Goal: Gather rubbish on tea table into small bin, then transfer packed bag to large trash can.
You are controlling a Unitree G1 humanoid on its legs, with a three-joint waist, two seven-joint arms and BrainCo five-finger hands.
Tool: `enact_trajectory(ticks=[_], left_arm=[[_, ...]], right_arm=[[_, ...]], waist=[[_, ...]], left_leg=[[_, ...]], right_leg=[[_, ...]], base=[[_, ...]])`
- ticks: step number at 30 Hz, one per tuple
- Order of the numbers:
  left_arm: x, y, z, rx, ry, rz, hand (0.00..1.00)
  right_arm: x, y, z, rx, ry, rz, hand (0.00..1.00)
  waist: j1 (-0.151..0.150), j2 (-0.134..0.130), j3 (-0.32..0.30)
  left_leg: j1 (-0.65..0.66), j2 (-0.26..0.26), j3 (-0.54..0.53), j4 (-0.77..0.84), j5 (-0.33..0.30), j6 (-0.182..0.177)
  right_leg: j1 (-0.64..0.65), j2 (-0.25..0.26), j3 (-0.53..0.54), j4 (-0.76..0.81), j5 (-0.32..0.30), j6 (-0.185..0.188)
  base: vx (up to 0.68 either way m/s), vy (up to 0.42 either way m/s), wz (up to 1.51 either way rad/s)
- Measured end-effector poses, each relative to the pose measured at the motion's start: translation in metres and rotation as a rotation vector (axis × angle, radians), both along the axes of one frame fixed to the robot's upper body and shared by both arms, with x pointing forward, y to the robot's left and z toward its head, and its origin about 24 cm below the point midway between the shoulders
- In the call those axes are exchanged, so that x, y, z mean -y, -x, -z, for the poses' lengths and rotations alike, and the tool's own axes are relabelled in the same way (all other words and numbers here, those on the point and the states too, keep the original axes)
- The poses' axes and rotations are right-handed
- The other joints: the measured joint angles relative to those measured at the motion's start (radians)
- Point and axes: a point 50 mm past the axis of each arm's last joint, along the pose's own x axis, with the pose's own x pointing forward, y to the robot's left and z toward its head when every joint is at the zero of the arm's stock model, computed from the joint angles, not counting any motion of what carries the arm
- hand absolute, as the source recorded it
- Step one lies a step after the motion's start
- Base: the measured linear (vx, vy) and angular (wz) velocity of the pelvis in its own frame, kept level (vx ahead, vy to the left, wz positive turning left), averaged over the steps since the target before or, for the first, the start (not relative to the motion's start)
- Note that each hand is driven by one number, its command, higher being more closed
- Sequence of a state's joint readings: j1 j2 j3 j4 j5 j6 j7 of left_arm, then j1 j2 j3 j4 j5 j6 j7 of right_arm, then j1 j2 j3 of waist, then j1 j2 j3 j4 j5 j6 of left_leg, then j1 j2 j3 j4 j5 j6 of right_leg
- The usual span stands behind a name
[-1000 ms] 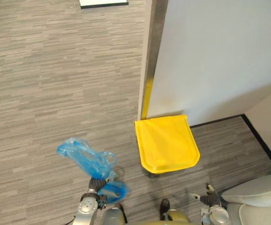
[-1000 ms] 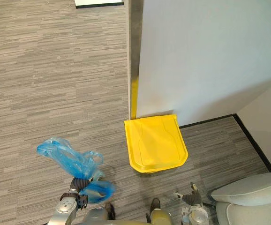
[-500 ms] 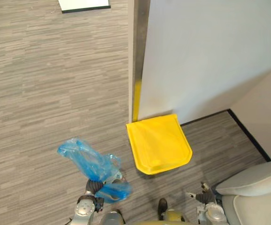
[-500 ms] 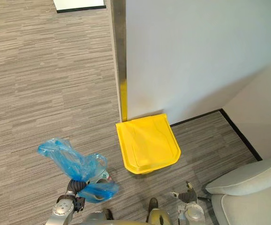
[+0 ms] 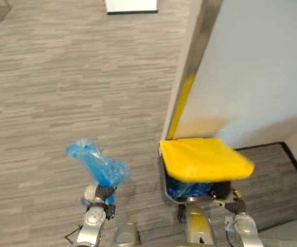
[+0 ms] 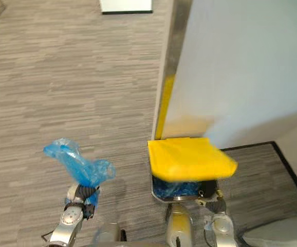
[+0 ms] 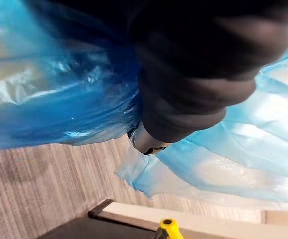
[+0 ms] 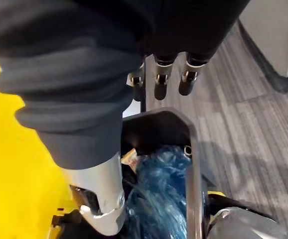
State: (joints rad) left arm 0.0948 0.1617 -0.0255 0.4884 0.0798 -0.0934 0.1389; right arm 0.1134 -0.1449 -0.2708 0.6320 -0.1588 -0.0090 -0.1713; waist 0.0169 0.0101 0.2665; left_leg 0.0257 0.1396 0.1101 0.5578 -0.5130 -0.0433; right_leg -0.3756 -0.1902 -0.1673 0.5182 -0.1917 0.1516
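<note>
Where striped grey carpet meets a white wall, left hand clutches blue bag, right hand loose.

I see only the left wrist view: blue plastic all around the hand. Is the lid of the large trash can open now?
Observer: Yes. The yellow lid is raised; blue plastic shows inside the trash can.
Operator: Where is the blue bag relative to it?
Observer: The left hand holds it beside the can, on the robot's left, not over the opening.
Operator: And the right hand?
Observer: It hovers by the can's rim, holding nothing.
</note>
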Motion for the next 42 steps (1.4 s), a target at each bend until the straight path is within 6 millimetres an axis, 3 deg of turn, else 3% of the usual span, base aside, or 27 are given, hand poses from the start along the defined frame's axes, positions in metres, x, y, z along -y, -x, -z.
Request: enact_trajectory(ticks=[4, 6, 11, 14, 15, 18, 21, 24, 28, 35, 39, 42], left_arm=[[0.000, -0.007, -0.006, 0.032, -0.008, 0.005, 1.00], [0.001, -0.008, -0.007, 0.033, -0.002, 0.019, 1.00], [0.002, -0.002, -0.003, 0.011, 0.001, 0.021, 1.00], [0.005, 0.001, -0.001, 0.007, 0.011, 0.027, 1.00], [0.008, 0.003, 0.001, 0.000, 0.012, 0.042, 1.00], [0.026, 0.000, -0.001, 0.019, 0.034, 0.121, 1.00], [0.038, -0.003, -0.003, 0.036, 0.065, 0.166, 1.00], [0.057, -0.013, -0.018, 0.109, 0.113, 0.231, 1.00], [0.105, -0.042, -0.059, 0.299, 0.181, 0.434, 1.00], [0.194, -0.072, -0.131, 0.549, 0.265, 0.760, 1.00], [0.217, -0.099, -0.160, 0.627, 0.210, 0.778, 1.00], [0.215, -0.120, -0.157, 0.598, 0.081, 0.732, 1.00]], right_arm=[[-0.004, -0.017, -0.010, 0.062, -0.001, -0.009, 0.00], [-0.009, -0.022, -0.011, 0.074, -0.008, -0.027, 0.00], [-0.045, -0.053, -0.021, 0.121, -0.008, -0.217, 0.00], [-0.062, -0.094, -0.046, 0.220, 0.038, -0.328, 0.00], [-0.062, -0.116, -0.064, 0.276, 0.074, -0.363, 0.00], [-0.050, -0.162, -0.111, 0.386, 0.207, -0.419, 0.00], [-0.046, -0.189, -0.146, 0.447, 0.315, -0.443, 0.00], [-0.041, -0.208, -0.175, 0.489, 0.393, -0.452, 0.00], [-0.040, -0.225, -0.209, 0.553, 0.450, -0.455, 0.00], [-0.064, -0.249, -0.268, 0.697, 0.463, -0.491, 0.00], [-0.082, -0.252, -0.289, 0.778, 0.452, -0.516, 0.00], [-0.090, -0.254, -0.308, 0.842, 0.460, -0.527, 0.00]], waist=[[-0.001, -0.001, 0.000], [-0.004, -0.002, -0.001], [-0.003, -0.008, -0.003], [-0.002, -0.005, -0.003], [-0.001, 0.000, -0.002], [0.000, 0.020, 0.008], [0.000, 0.030, 0.014], [-0.001, 0.051, 0.025], [-0.004, 0.080, 0.052], [-0.045, 0.086, 0.132], [-0.061, 0.086, 0.171], [-0.074, 0.085, 0.187]], left_leg=[[0.007, 0.020, 0.008, -0.020, 0.031, -0.051], [0.007, 0.021, 0.009, -0.033, 0.032, -0.050], [-0.015, 0.002, 0.021, -0.075, 0.052, -0.034], [-0.049, -0.020, 0.005, -0.117, 0.072, -0.026], [-0.057, -0.027, 0.000, -0.125, 0.082, -0.031], [-0.088, -0.037, -0.014, -0.125, 0.104, -0.031], [-0.111, -0.038, -0.011, -0.120, 0.110, -0.032], [-0.137, -0.034, -0.011, -0.102, 0.111, -0.034], [-0.178, -0.033, -0.011, -0.055, 0.104, -0.024], [-0.269, -0.017, -0.007, 0.059, 0.071, -0.008], [-0.283, -0.011, 0.008, 0.078, 0.067, -0.012], [-0.319, -0.002, 0.023, 0.090, 0.065, -0.015]], right_leg=[[-0.004, 0.009, -0.014, 0.002, -0.014, 0.000], [-0.004, 0.012, -0.019, -0.012, -0.008, -0.007], [-0.019, 0.014, -0.019, -0.074, 0.048, -0.010], [-0.043, 0.008, -0.011, -0.129, 0.095, -0.010], [-0.046, 0.008, -0.012, -0.144, 0.109, -0.016], [-0.053, -0.003, -0.027, -0.166, 0.135, -0.028], [-0.070, -0.001, -0.025, -0.178, 0.151, -0.034], [-0.074, 0.007, -0.026, -0.208, 0.176, -0.044], [-0.076, 0.009, -0.026, -0.243, 0.210, -0.051], [-0.110, 0.020, -0.014, -0.271, 0.258, -0.059], [-0.128, 0.035, 0.007, -0.278, 0.274, -0.067], [-0.161, 0.050, 0.013, -0.290, 0.285, -0.068]], base=[[0.20, -0.065, -0.12], [0.06, 0.007, -0.04], [-0.07, 0.017, -0.02], [-0.14, -0.026, 0.08], [-0.11, -0.024, 0.09], [-0.06, -0.019, 0.18], [-0.05, -0.028, 0.00], [-0.02, -0.011, -0.02], [-0.06, 0.003, 0.00], [-0.09, -0.013, -0.05], [-0.05, -0.006, -0.17], [-0.04, -0.043, -0.14]])
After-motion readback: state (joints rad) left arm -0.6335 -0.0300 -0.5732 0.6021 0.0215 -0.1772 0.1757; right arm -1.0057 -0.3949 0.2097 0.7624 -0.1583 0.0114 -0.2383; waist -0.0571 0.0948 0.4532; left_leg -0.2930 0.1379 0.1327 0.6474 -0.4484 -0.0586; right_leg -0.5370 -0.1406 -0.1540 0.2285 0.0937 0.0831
